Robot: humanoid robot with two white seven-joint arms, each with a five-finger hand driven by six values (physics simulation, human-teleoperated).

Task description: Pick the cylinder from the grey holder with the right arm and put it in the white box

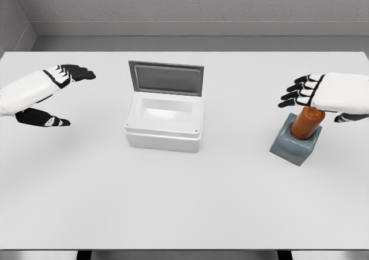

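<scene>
Grey holder (295, 146) w/ cylinder (306, 123) upright; white box (164, 123) lid up; right hand (323, 95) open above.

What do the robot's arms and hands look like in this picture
Both arms are smooth white shells with no cables, sleeves or markings showing. The left hand has a white back and white knuckle segments with black joints, fingertips and thumb. The right hand matches it: a rounded white back, five fingers banded white and black, ending in black tips.
</scene>
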